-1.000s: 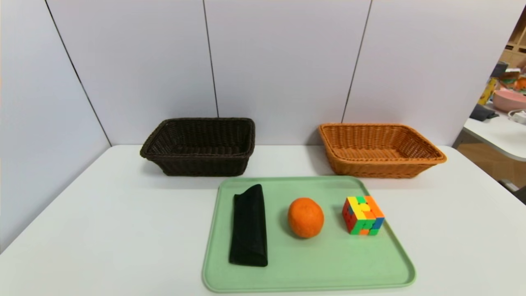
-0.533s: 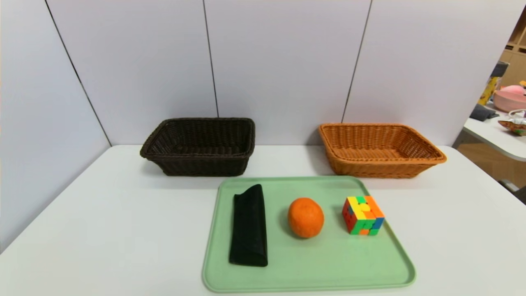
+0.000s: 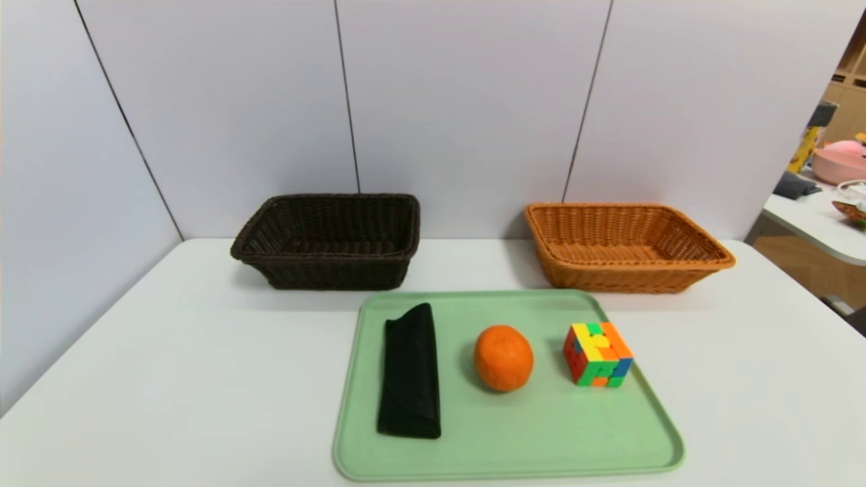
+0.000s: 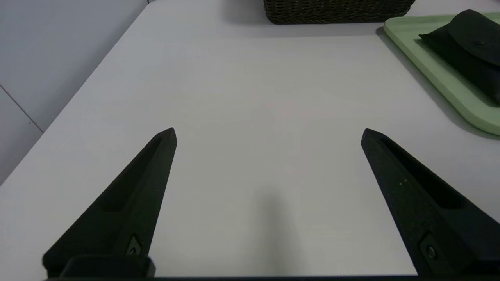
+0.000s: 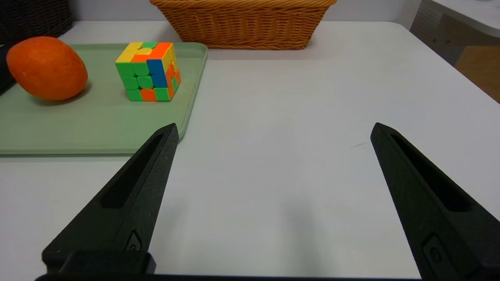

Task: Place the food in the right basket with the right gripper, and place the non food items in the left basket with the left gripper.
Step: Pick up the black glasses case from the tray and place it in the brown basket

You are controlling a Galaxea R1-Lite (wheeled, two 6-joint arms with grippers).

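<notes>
On a pale green tray (image 3: 514, 439) lie a black folded pouch (image 3: 409, 380), an orange fruit (image 3: 503, 358) and a multicoloured puzzle cube (image 3: 598, 354), side by side. Behind the tray stand the dark brown left basket (image 3: 329, 240) and the orange-tan right basket (image 3: 622, 246). Neither arm shows in the head view. My left gripper (image 4: 268, 134) hangs open over bare table, short of the tray's left side, where the pouch (image 4: 466, 48) lies. My right gripper (image 5: 274, 130) is open over the table beside the tray's right edge, apart from the cube (image 5: 149, 72) and the fruit (image 5: 47, 68).
White wall panels close off the back and left of the white table (image 3: 169, 379). A second table (image 3: 822, 220) with a pink bowl (image 3: 839, 162) stands off to the right. The table's right edge (image 5: 449, 66) drops away past the orange-tan basket (image 5: 244, 23).
Nothing on my table has moved. Only some clutter on the far side table at the right has shifted.
</notes>
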